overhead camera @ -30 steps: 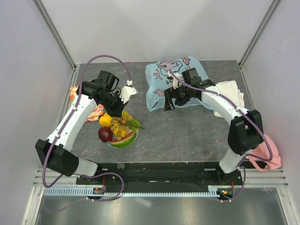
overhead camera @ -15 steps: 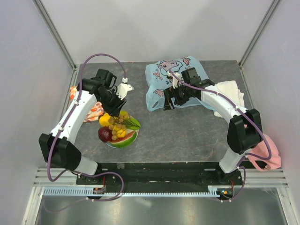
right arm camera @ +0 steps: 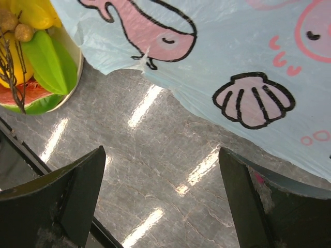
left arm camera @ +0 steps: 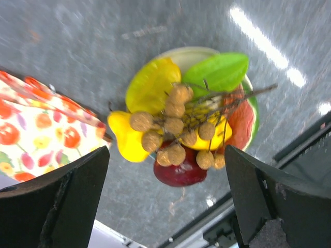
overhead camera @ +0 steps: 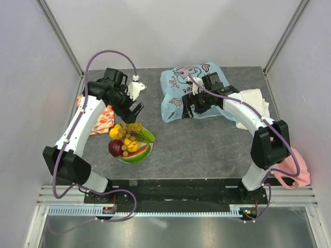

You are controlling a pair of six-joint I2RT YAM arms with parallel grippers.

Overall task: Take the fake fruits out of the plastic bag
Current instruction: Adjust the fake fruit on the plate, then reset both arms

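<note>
At the far left, a red cloth (overhead camera: 103, 118) with a fruit print lies on the grey table (overhead camera: 207, 150).

Just beside it stands the plate (left arm camera: 181, 51), near the front edge of the table. All the fruits (overhead camera: 129, 139) that can be seen are piled on the plate, well apart from the bag. The tan grapes (left arm camera: 176, 126) lie on top of the pile. Under them are a yellow fruit (left arm camera: 124, 139), a dark red apple (left arm camera: 178, 173), a green piece (left arm camera: 222, 72) and a watermelon slice (left arm camera: 243, 116). Another yellow fruit (overhead camera: 115, 133) sits at the side by the cloth.

The left gripper (left arm camera: 166, 152) hangs above the plate, toward its back edge. Its two fingers (left arm camera: 77, 196) are spread wide and nothing is between them.

Further right, at the back of the table, lies the light-blue bag (overhead camera: 178, 88) with pink cartoon pictures. It looks puffed up. You cannot tell if anything is inside.

The right gripper (right arm camera: 161, 152) is at the front edge of the bag, over the bag's rim and the bare table. Its fingers (right arm camera: 77, 196) are wide apart too, and they hold nothing. You cannot tell if it touches the bag.

To the right of the bag lies a white towel (overhead camera: 256, 101), partly under the right arm.
</note>
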